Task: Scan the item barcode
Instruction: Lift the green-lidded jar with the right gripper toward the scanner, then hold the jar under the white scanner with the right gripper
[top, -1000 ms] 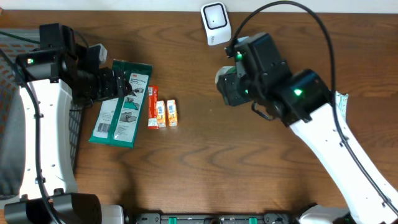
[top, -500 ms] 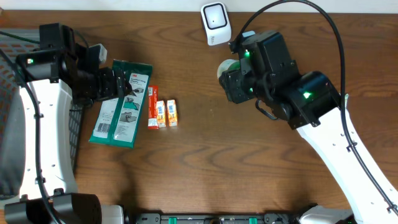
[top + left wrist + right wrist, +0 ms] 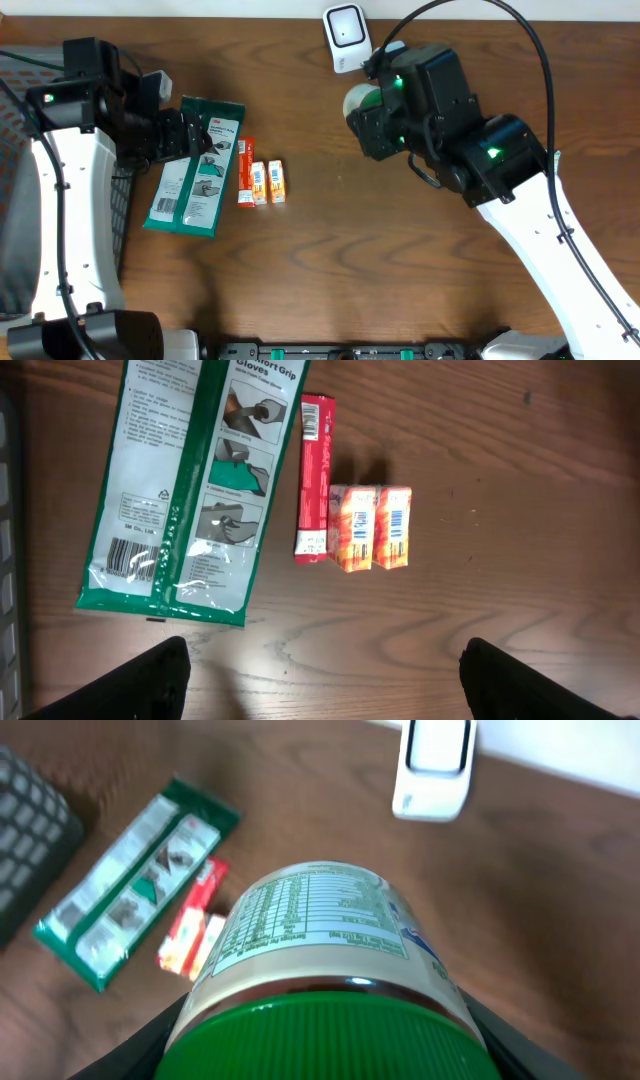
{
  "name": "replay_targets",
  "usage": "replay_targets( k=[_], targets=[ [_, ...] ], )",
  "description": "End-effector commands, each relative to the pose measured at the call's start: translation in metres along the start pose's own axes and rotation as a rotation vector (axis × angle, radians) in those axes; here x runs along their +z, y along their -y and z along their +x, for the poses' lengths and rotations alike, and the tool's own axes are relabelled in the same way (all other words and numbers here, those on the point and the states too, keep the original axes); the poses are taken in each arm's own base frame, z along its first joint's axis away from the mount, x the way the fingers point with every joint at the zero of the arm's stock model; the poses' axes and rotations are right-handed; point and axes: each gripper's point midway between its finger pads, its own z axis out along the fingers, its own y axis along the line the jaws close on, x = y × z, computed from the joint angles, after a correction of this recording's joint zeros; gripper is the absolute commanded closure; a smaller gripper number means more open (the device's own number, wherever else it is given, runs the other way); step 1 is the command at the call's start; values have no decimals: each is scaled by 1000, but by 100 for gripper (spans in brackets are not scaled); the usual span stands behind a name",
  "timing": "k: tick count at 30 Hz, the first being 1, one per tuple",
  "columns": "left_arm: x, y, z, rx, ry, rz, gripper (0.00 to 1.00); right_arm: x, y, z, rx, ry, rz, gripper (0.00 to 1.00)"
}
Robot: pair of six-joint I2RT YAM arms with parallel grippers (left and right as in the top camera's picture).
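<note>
- The right gripper (image 3: 330, 1045) is clamping the green-lidded pale round jar (image 3: 320, 930), one finger on either side just below the ribbed lid, and holding it in the air above the dark wooden table (image 3: 330, 260).
- The jar is hanging near the white boxy barcode scanner (image 3: 346, 37) at the far edge of the table, close but not touching it.
- By my read, the presenting step is under way: the item is lifted and being offered to the scanner.
- The printed nutrition panel is facing up at the wrist camera; no barcode is showing in any view, so I cannot tell where it sits.
- The next move is probably calling for a roll of the jar until the code is facing the scanner's dark window.
- The left gripper (image 3: 320, 690) is hovering with its jaws spread wide and empty over the flat green glove packet (image 3: 190, 480), beside a slim red carton (image 3: 315, 480) and two small orange cartons (image 3: 370, 525).
</note>
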Motion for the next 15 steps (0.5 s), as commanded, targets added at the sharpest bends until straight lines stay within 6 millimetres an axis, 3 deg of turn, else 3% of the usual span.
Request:
replay_targets(
  k=[1, 6, 15],
  targets=[
    [-4, 2, 2, -3, 8, 5, 13, -16, 2, -32, -33, 128, 0, 99],
    [-4, 2, 2, -3, 8, 5, 13, -14, 11, -67, -62, 263, 17, 99],
    [-4, 2, 2, -3, 8, 5, 13, 23, 14, -130, -133, 488, 32, 99]
  ],
)
